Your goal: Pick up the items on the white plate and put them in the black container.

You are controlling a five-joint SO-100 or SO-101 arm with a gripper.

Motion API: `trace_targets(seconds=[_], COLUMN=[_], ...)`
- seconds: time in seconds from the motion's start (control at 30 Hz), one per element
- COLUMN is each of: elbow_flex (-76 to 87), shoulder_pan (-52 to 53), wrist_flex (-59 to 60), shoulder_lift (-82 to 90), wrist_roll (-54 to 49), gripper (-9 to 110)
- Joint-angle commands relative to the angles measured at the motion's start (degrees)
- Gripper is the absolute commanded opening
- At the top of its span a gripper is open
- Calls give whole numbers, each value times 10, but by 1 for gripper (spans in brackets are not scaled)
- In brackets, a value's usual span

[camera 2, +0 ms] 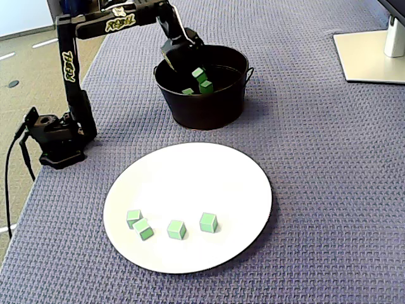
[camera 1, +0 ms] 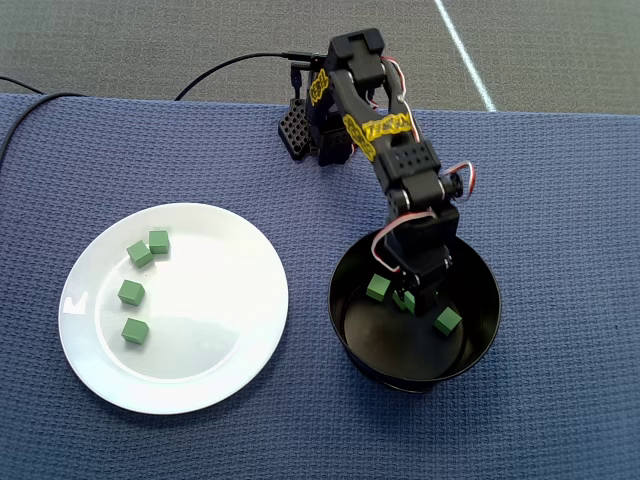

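Observation:
The white plate (camera 1: 240, 330) (camera 2: 209, 171) lies on the blue cloth and holds several small green cubes (camera 1: 131, 292) (camera 2: 176, 229) near one side. The black container (camera 1: 480, 345) (camera 2: 209, 114) stands beside it. A few green cubes lie loose on its bottom (camera 1: 377, 288) (camera 1: 447, 320) (camera 2: 206, 87). My gripper (camera 1: 407, 302) (camera 2: 195, 68) reaches down into the container from the arm's side. It looks shut on another green cube (camera 1: 409, 300) (camera 2: 199, 74), which shows only partly between the fingers.
The arm's base (camera 1: 310, 130) (camera 2: 57, 136) is clamped at the cloth's edge, with a black cable (camera 1: 220, 70) trailing off. A grey monitor foot (camera 2: 370, 57) stands on the cloth beyond the container in the fixed view. Carpet floor lies past the table edge.

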Motion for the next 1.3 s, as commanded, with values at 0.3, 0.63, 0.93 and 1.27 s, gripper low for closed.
trace_targets(seconds=[0.3, 0.63, 0.93, 1.27], elbow_flex=[-245, -79, 332, 433], shoulder_pan=[115, 579, 735, 767], wrist_flex=[205, 160, -177, -278], shoulder_lift=[173, 362, 333, 283], wrist_roll=[-7, -252, -544, -516], gripper=[31, 30, 27, 23])
